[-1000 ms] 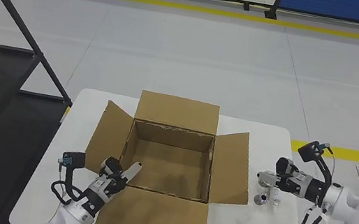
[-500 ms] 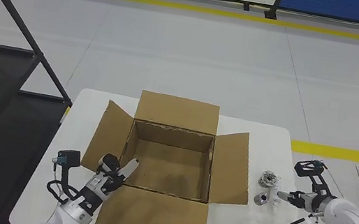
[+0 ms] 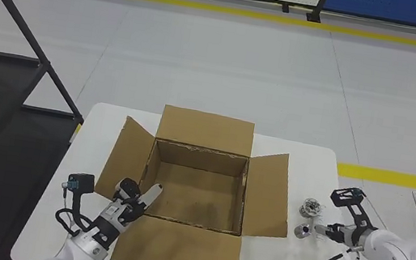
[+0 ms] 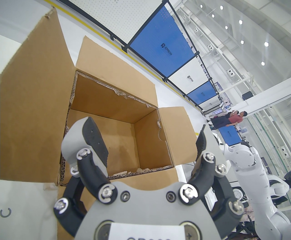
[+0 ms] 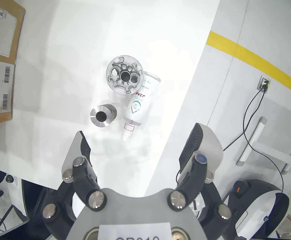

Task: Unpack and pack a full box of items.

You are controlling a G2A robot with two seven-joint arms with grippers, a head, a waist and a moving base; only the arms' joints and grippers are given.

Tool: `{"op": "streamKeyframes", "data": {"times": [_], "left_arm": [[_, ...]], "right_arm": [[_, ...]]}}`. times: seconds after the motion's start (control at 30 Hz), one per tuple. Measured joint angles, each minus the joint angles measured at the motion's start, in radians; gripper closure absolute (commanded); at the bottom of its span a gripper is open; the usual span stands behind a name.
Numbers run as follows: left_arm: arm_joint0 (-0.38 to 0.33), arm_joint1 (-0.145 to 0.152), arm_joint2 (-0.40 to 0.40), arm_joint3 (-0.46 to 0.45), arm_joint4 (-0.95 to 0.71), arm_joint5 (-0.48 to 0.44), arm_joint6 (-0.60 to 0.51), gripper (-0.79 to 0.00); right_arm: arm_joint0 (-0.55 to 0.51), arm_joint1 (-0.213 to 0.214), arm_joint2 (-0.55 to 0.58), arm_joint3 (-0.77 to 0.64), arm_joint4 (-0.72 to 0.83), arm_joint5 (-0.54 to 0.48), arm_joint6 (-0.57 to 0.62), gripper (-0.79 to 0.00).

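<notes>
Grey left gripper [image 4: 147,134] is hanging over the near left corner of the box [image 3: 206,130], jaws spread wide and holding nothing. The box is sitting mid-table [image 3: 302,157] with all four flaps folded out. I'm seeing nothing inside it, so I'm guessing the unpack half is done and packing is coming up.

Moving right, the three items are sitting bunched up near the table's right edge, past the box's right flap. The disc [image 5: 125,76] is lying flat, the one nearest the back edge. The sleeve [image 5: 103,114] is sitting nearer the front edge, bore end facing the right gripper [image 5: 138,136], just beside the bottle [image 5: 141,102]. The bottle is lying on its side with its base touching the disc.

The bit that matters is that the bottle's long axis is running pretty much straight at the right gripper, nozzle end toward it. So those jaws are lining up across its width, not along it.

The right gripper is hovering at the table's right edge, near the bunch, fingers wide apart and empty. It's way nearer than the left one, which has the whole box in between. My bet is the right arm is getting this pick.
</notes>
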Motion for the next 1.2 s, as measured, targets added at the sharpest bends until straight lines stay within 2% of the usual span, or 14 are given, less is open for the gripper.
{"op": "streamKeyframes", "data": {"times": [0.17,0.47,0.53,0.7,0.87,1.07,1.1,1.2], "left_arm": [[0.0,0.0,0.0,0.0,0.0,0.0,0.0,-0.785],[0.0,0.0,0.0,0.0,0.0,0.0,0.0,-0.785],[0.0,0.0,0.0,0.0,0.0,0.0,0.0,-0.785],[0.0,0.0,0.0,0.0,0.0,0.0,0.0,-0.785],[0.0,0.0,0.0,0.0,0.0,0.0,0.0,-0.785],[0.0,0.0,0.0,0.0,0.0,0.0,0.0,-0.785],[0.0,0.0,0.0,0.0,0.0,0.0,0.0,-0.785],[0.0,0.0,0.0,0.0,0.0,0.0,0.0,-0.785]], "right_arm": [[0.068,-0.015,-0.072,0.089,-0.027,0.077,-0.015,-0.785],[0.192,-0.037,-0.157,0.286,-0.01,0.067,-0.028,-0.776],[0.213,-0.041,-0.17,0.326,-0.003,0.063,-0.033,-0.72],[0.251,-0.05,-0.197,0.401,0.015,0.044,-0.042,-0.496],[0.274,-0.059,-0.222,0.447,0.025,0.031,-0.052,-0.517],[0.292,-0.066,-0.242,0.487,0.04,0.014,-0.065,-0.48],[0.295,-0.067,-0.245,0.492,0.041,0.013,-0.066,-0.437],[0.304,-0.071,-0.254,0.508,0.043,0.007,-0.068,-0.237]]}}
